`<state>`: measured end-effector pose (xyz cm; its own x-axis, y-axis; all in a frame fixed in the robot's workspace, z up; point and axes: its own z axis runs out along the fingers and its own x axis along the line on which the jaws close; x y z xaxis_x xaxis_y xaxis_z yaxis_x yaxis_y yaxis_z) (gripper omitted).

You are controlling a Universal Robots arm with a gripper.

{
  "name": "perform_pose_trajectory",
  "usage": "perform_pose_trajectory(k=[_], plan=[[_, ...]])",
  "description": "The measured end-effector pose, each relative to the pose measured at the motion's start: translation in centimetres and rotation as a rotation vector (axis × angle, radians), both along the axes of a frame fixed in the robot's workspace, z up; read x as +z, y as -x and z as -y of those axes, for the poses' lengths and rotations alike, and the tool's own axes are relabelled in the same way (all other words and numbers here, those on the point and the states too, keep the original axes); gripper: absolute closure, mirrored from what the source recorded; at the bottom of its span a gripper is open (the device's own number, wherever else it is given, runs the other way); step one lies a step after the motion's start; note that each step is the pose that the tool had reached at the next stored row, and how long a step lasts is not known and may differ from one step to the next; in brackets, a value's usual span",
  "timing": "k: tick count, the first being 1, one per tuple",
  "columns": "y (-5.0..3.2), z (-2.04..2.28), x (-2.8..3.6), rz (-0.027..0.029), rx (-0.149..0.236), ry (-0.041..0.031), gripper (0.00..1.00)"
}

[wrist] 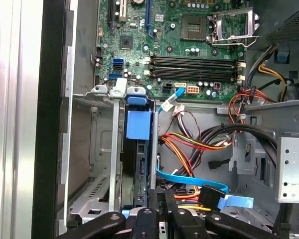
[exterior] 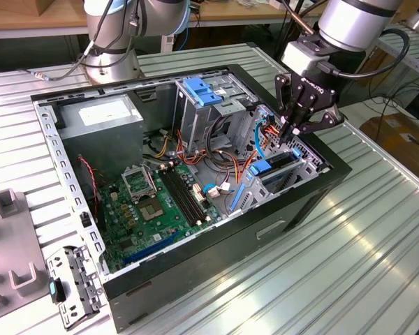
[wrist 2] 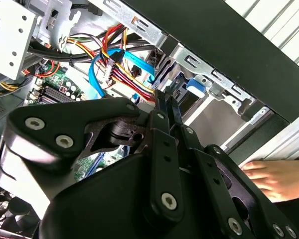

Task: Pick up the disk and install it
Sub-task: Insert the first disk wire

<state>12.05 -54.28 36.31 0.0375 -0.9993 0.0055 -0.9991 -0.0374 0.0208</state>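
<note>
The disk (exterior: pixel 274 169) stands on edge in the metal drive bay at the case's corner on the exterior view's right, blue bracket rails along its edges. In the first wrist view the disk (wrist: pixel 137 169) sits in its slot between grey cage walls, with a blue tab at one end. My gripper (exterior: pixel 288 131) hangs just above the bay's far end, its black fingers (wrist: pixel 154 211) nearly together. In the second wrist view the fingertips (wrist 2: pixel 163 102) nearly meet near the blue bracket (wrist 2: pixel 194 87). Something thin seems to be between them.
The open black case (exterior: pixel 216 244) holds a green motherboard (exterior: pixel 153 202), a grey power supply box (exterior: pixel 101 115), an upright metal cage with a blue latch (exterior: pixel 202 91), and coloured cables (wrist: pixel 189 144). A person's hand (wrist 2: pixel 271 177) rests outside the case wall. Grey fixtures (exterior: pixel 14 272) lie on the exterior view's left.
</note>
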Motion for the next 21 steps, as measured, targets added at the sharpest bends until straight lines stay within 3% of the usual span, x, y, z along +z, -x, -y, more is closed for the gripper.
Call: perform_pose_trajectory(k=[5, 8, 11, 21], plan=[[0.39, 0.24, -0.54, 0.0042, -0.001, -0.0002, 0.84], [0.44, 0.83, -1.06, 0.0048, -0.002, 0.0, 0.84], [0.44, 1.11, -1.27, 0.0048, -0.004, -0.0001, 0.84], [0.49, 1.14, -1.45, 0.0048, -0.029, 0.0, 0.84]])
